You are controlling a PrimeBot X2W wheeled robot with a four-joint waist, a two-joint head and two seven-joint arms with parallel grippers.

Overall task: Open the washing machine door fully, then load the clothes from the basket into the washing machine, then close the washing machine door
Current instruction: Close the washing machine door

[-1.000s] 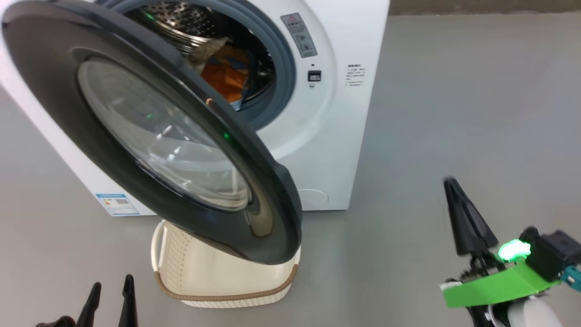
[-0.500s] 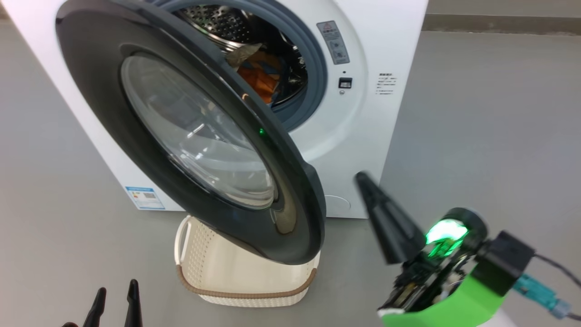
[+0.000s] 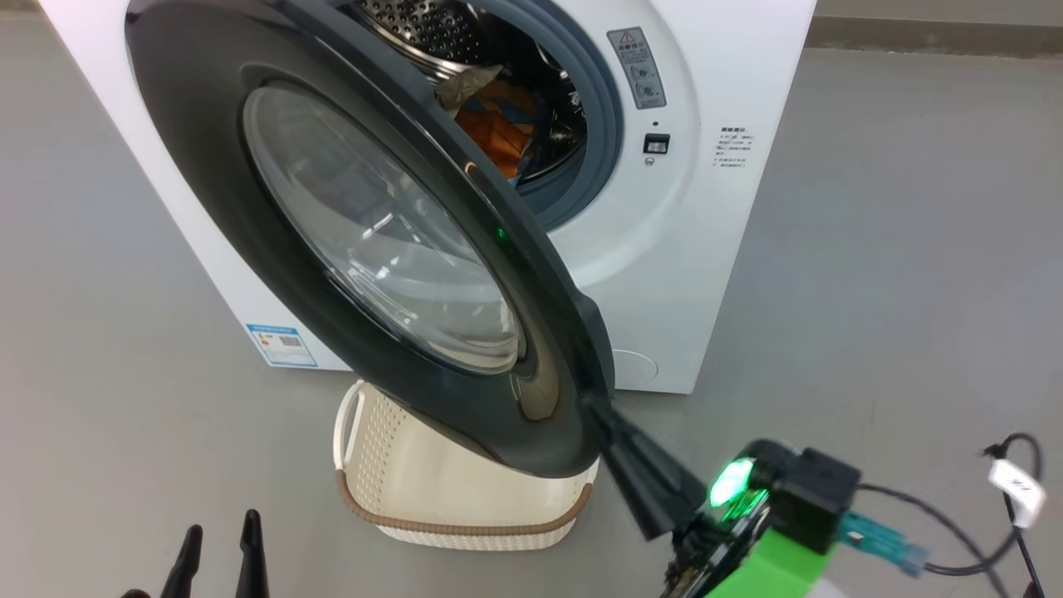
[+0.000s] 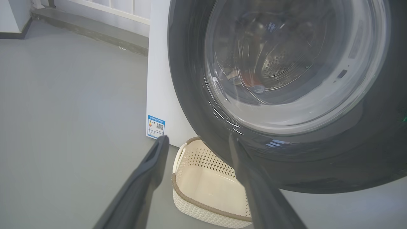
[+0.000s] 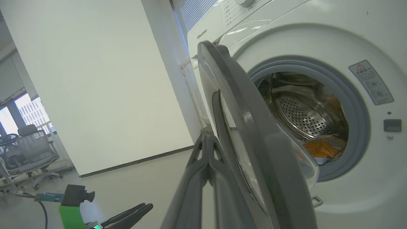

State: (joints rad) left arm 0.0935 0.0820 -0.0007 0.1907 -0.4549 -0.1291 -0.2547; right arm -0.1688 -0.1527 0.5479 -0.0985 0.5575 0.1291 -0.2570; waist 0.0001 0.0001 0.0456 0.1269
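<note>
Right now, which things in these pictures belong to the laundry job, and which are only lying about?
Belong to the job:
washing machine door, partly open
washing machine
clothes, inside the machine
basket, on the floor below the door

Only lying about:
office chair
cable
blue label

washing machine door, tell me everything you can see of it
The washing machine door is a large round panel with a glossy black rim and a bulging clear glass bowl at its centre. It stands partly open, swung out above the basket. The shut right gripper meets its lower free edge, apparently touching the outer face.
</note>
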